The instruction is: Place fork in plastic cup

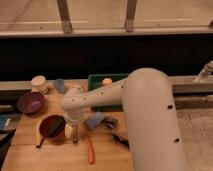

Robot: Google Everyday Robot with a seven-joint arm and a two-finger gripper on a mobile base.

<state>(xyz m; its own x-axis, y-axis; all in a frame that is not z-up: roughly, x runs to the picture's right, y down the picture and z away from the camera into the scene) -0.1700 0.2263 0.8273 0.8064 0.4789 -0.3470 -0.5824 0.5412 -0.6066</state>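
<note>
Fork [75,139] is down on the wooden bench [30,150], a thin grey sliver lying just to the right of the red bowl [52,126], pointing roughly toward the front edge. And right over it is the hand [73,129], dropped in at the end of the big white arm [150,115], which sweeps in from the right and bends down at the wrist. The hand is low, at the fork's upper end, just beside the bowl's rim. How wide it stands, and whether it has any hold on the fork, I cannot tell; the wrist covers that spot.

Over to the back left: a blue cup [59,85] stands upright, a pale cup [38,82] just beside it on its left, both well apart from the fork. A purple bowl [31,102] sits in front of the pale cup. On the right of the hand there is a blue block [94,121], an orange-handled tool [90,150] nearer the front, and a black-handled utensil [120,140] tucked against the arm. A green tray [97,80] sits at the back.
</note>
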